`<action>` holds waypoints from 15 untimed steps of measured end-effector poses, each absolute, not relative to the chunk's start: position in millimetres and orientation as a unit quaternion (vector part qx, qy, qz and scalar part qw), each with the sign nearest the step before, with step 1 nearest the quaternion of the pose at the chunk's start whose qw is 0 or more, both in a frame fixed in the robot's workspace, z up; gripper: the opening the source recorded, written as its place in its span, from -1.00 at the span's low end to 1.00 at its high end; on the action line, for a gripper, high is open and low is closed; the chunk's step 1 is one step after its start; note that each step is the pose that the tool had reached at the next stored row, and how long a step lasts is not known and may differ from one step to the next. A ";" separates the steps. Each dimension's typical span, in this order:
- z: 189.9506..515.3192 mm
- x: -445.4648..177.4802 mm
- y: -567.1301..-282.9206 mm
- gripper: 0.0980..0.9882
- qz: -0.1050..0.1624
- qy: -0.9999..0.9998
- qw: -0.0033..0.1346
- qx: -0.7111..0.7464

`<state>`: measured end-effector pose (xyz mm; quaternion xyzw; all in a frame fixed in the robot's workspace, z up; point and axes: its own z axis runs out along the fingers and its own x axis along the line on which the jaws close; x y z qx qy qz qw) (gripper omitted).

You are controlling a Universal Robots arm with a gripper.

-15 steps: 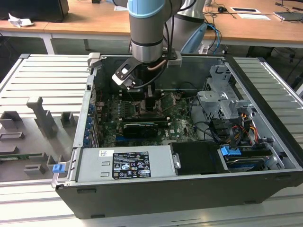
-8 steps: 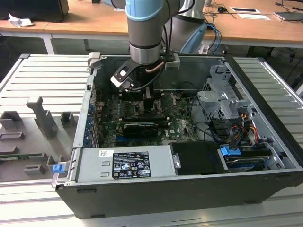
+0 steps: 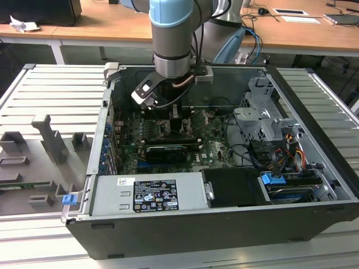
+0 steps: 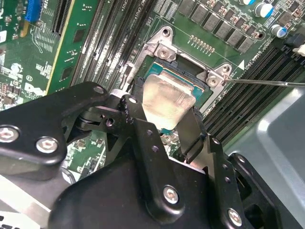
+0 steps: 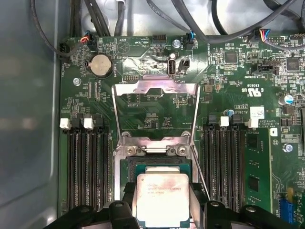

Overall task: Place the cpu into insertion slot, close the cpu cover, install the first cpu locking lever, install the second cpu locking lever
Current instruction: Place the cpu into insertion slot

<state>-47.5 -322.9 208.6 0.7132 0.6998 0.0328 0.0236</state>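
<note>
Here, tool (image 4: 163, 114) clamped on cpu (image 5: 162, 196) at two opposite edges, chip poised over insertion slot (image 5: 155, 165); cpu cover (image 5: 155, 90) folded back. Chip judged light, rigid, slick-topped; socket pins likely fragile: hold by edges only.

You are looking through the exterior view from high up and well back, angling down and taking in the whole open computer case (image 3: 224, 230), with the arm (image 3: 174, 33) showing at upper centre of the frame. Both wrist views are riding the arm close above the motherboard (image 5: 228, 95): the first is facing it almost squarely, the second is slanting across it past the end effector (image 4: 167, 117). Both are sharing the cpu (image 5: 162, 195) and the insertion slot (image 5: 143, 164) beneath it.
</note>
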 end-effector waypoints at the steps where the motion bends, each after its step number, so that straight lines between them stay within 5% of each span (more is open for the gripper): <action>1: 208.0 -47.5 -322.8 -0.04 0.033 0.700 0.024 0.713; 15: 199.9 -46.6 -316.1 -0.04 0.032 0.702 0.024 0.711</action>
